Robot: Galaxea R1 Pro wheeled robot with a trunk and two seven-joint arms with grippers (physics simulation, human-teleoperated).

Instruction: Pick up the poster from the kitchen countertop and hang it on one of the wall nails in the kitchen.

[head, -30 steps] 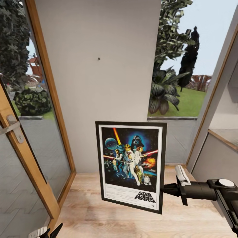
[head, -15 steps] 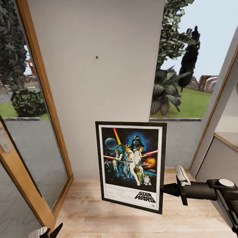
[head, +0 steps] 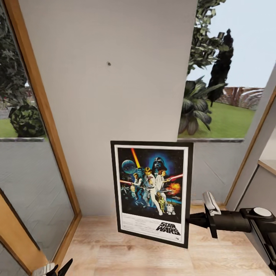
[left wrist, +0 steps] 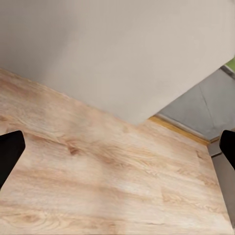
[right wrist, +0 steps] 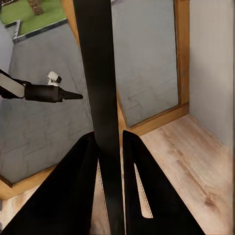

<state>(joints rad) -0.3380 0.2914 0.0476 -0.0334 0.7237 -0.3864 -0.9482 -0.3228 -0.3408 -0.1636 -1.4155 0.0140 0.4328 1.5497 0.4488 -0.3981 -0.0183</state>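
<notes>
Since a second ago the head camera's whole view has shifted: the wall nail [head: 109,63] sits a little higher and further left in the picture, the wooden door frame [head: 36,115] has slid toward the left edge, and more of the grey wall panel [head: 115,96] shows. Against the robot's own arm, the poster [head: 151,191] has not changed place.

No containers appear in any view.

The poster is held upright in front of the wall panel, well below the nail and slightly to its right, above the light wood floor [head: 134,253]. Its long axis runs vertically, the "Star Wars" title at the bottom, the printed face turned toward the head camera, with a slight tilt.

The right gripper [head: 190,220] is clamped on the poster's right frame edge near the lower corner; in the right wrist view its two black fingers [right wrist: 81,186] press either side of the thin dark frame edge [right wrist: 100,73].

The left gripper [left wrist: 117,147] stands wide apart and holds nothing, pointing at the floor beside the wall base.
</notes>
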